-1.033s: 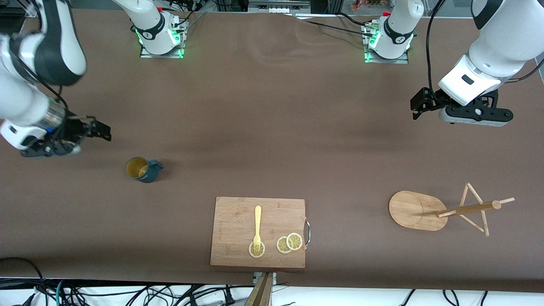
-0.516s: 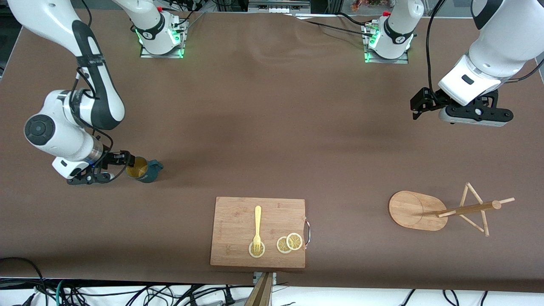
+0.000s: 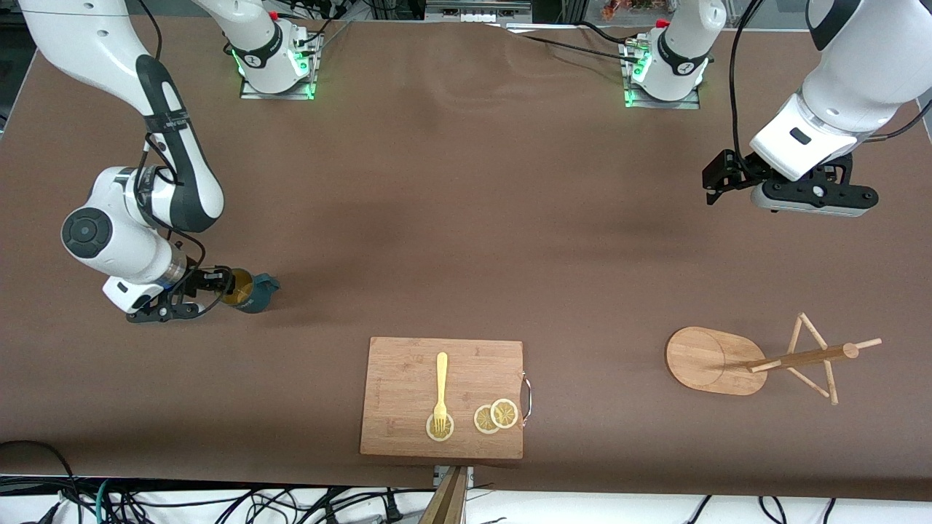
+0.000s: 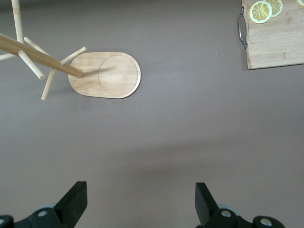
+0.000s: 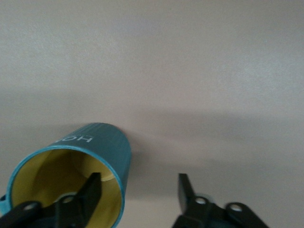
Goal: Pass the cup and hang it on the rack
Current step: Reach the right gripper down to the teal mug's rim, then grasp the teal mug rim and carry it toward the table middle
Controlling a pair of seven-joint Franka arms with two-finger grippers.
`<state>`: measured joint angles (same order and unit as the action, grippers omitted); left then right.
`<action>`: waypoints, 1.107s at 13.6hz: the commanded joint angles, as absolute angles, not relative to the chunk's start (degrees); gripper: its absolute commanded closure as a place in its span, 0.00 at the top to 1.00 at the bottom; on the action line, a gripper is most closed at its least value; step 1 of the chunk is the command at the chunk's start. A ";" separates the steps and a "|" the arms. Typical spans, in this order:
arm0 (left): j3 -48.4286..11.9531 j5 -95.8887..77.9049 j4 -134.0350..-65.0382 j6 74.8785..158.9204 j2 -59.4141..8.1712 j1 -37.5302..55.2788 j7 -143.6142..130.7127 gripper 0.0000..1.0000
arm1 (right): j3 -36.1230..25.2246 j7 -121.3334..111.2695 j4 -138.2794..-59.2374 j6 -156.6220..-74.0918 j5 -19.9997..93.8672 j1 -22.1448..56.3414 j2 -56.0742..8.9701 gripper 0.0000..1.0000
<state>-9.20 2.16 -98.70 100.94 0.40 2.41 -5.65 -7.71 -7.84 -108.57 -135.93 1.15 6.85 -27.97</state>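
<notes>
Over the last second the right gripper (image 3: 212,283) has dropped from well above the cup (image 3: 251,291) to its rim. In the right wrist view one finger (image 5: 90,192) now sits inside the mustard-yellow interior while the other stands outside the teal ribbed wall, so the jaws straddle the wall. They have started narrowing but a gap to the outer finger remains: parted, not yet clamped on anything. The cup stands upright on the bench (image 3: 451,218) where it stood before, its handle turned away from the jaws.

This looks like the closing stage of the pick-up; lifting and passing are still ahead.

The left gripper (image 3: 717,182) waits over bare bench, unchanged, jaws spread wide and empty. The rack (image 3: 757,358) is below it, nearer the front camera, pegs bare.
</notes>
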 commanded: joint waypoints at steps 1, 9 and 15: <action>-9.23 1.41 -97.12 100.02 -0.18 2.64 -5.89 1.00 | -7.47 -7.91 -108.11 -136.76 1.49 6.42 -29.00 0.41; -9.23 1.23 -97.03 100.11 -0.35 2.64 -5.89 1.00 | -3.79 10.41 -99.87 -124.22 1.49 12.90 -29.00 0.00; -9.14 -1.05 -96.86 99.93 -0.97 2.37 -5.10 1.00 | 2.54 41.88 -70.80 -112.15 1.67 28.36 -45.32 0.00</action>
<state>-9.14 0.02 -98.69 100.94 0.02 2.41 -5.65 1.93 34.15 -84.55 -115.34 1.34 23.60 -35.77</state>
